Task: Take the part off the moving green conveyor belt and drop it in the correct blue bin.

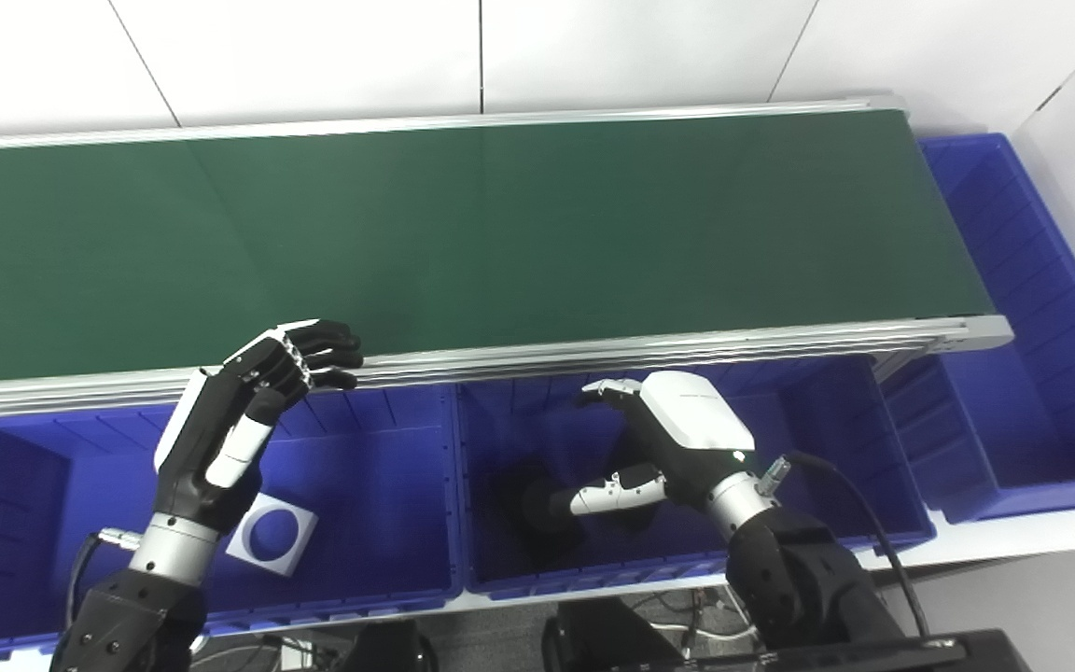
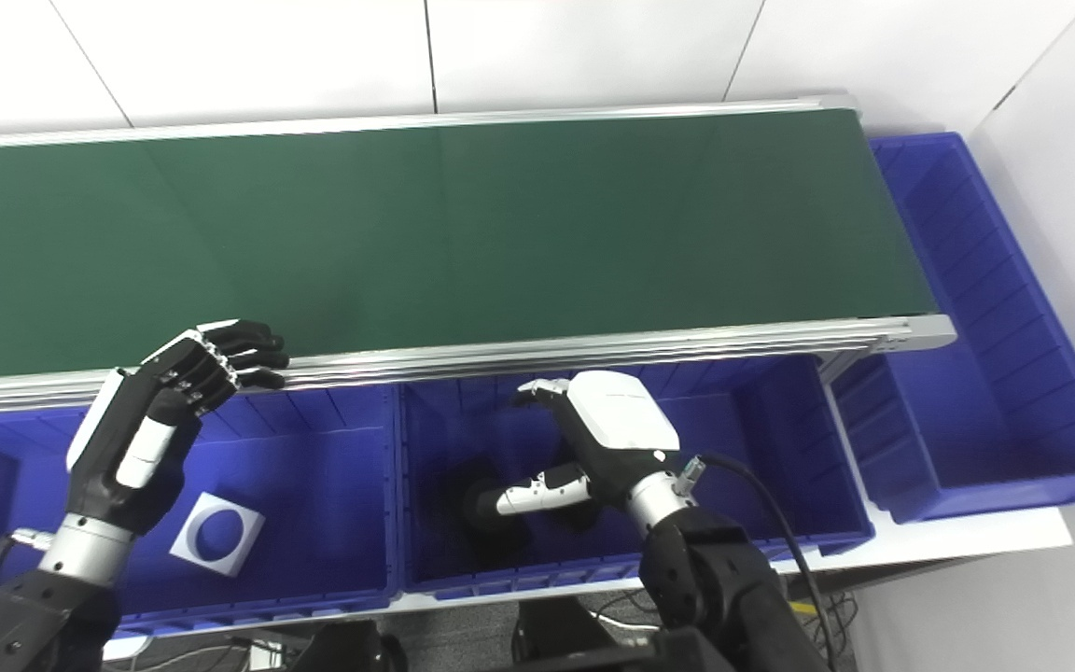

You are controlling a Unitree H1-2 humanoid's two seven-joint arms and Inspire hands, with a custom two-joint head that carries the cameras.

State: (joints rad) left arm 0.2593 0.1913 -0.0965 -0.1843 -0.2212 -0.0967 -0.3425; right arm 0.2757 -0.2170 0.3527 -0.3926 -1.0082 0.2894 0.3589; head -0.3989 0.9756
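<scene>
**Matt belt, brushed rails, glossy plastic**

The conveyor belt (image 1: 463,233) looked like smooth, matt green rubber or fabric with a faint sheen. Its side rails (image 1: 640,350) were pale brushed metal with ridged grooves. The blue bins (image 1: 388,485) appeared to be moulded plastic, slightly glossy, with ribbed walls. The white part (image 1: 272,535) looked smooth and matt, probably plastic. The left hand (image 1: 262,392) was dark, satin plastic; the right hand (image 1: 677,439) wore a glossy white shell. Both wrists showed bright metal collars.
</scene>
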